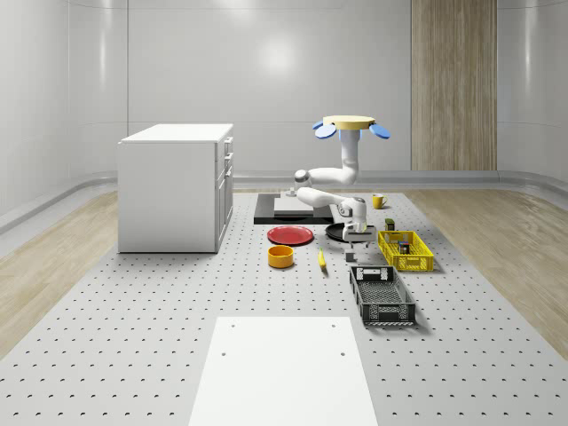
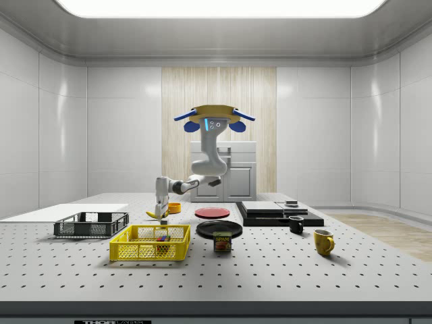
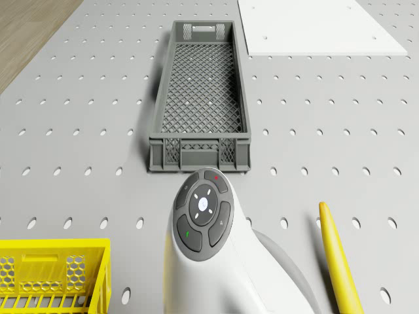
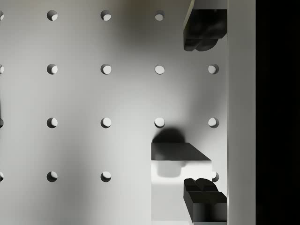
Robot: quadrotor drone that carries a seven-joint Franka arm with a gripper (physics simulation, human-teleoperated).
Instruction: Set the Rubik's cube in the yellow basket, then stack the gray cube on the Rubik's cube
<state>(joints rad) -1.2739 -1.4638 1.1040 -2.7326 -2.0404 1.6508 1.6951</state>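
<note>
Gray cube [image 4: 178, 187] is the live step. The Rubik's cube [image 2: 162, 237] already sits inside the yellow basket [image 1: 406, 251], so I judge part one done and the pick for the stack in hand.

Status:
- Drone [image 1: 349, 124] hovers above the surface [image 1: 177, 337], up and behind the yellow basket in the whole-scene view, arm reaching down toward it.
- Claw [image 4: 202, 114] points straight down, low over the surface just beside the yellow basket, on the side facing the banana [image 1: 321, 260].
- Jaws wide, holding nothing.
- Gray cube rests on the surface near the yellow basket. In the wrist view it lies partly under one finger and well apart from the other, and shifted sideways off the line between them.

Next move needs, in my view:
- a small lateral trim to centre the cube in the claw
- descent until the pads bracket its sides, then close
- lift high enough to clear the basket wall, carry across, and lower square onto the Rubik's cube

Risk: closing off-centre could shove or twist the cube.
</note>
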